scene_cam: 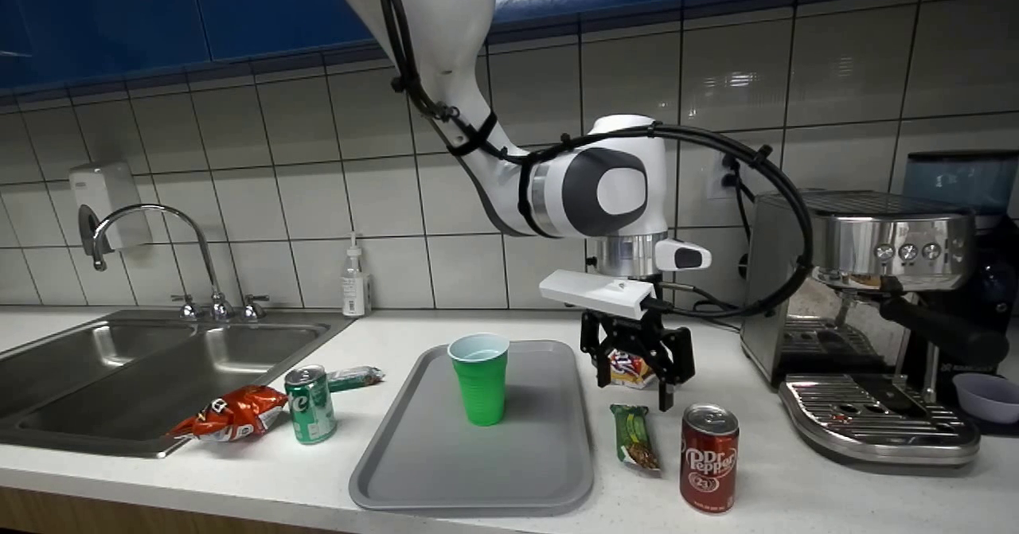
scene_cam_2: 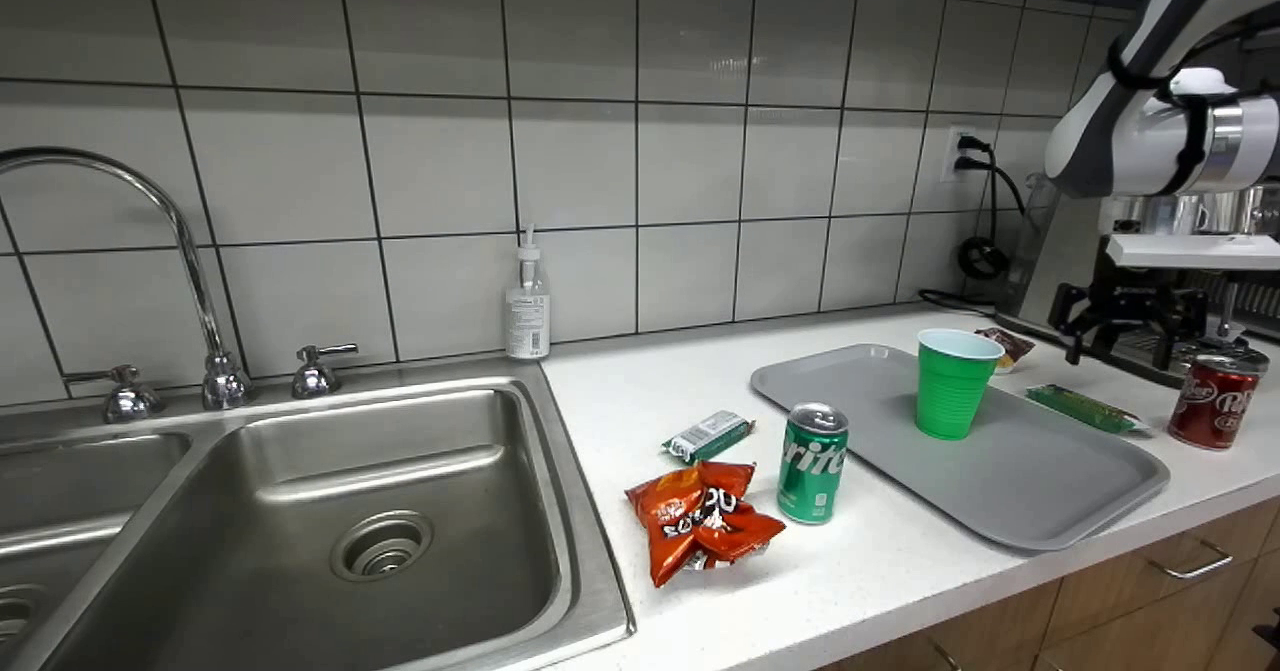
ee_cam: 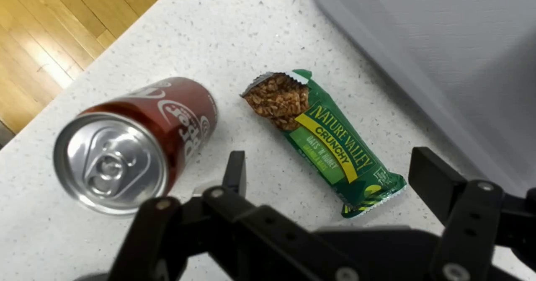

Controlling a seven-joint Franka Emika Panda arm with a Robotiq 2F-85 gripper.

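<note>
Wrist view: gripper [ee_cam: 333,170] spread wide, holds nothing; green snack bar [ee_cam: 331,143] lies mid-frame on counter [ee_cam: 251,34], slants upper left to lower right; low end shows between fingers [ee_cam: 238,170]

In an exterior view, the camera faces the tiled wall [scene_cam: 382,200] from before the counter [scene_cam: 398,331], spanning sink [scene_cam: 183,383] to coffee machine [scene_cam: 856,235]. In an exterior view, it stands close by the drain [scene_cam_2: 382,545], looking slantwise along that wall toward the arm [scene_cam_2: 1150,146]. These 2 share the sink and tray [scene_cam: 470,470]. The wrist view looks down, close above the granola bar [ee_cam: 326,145], its tilt hard to judge.
</note>
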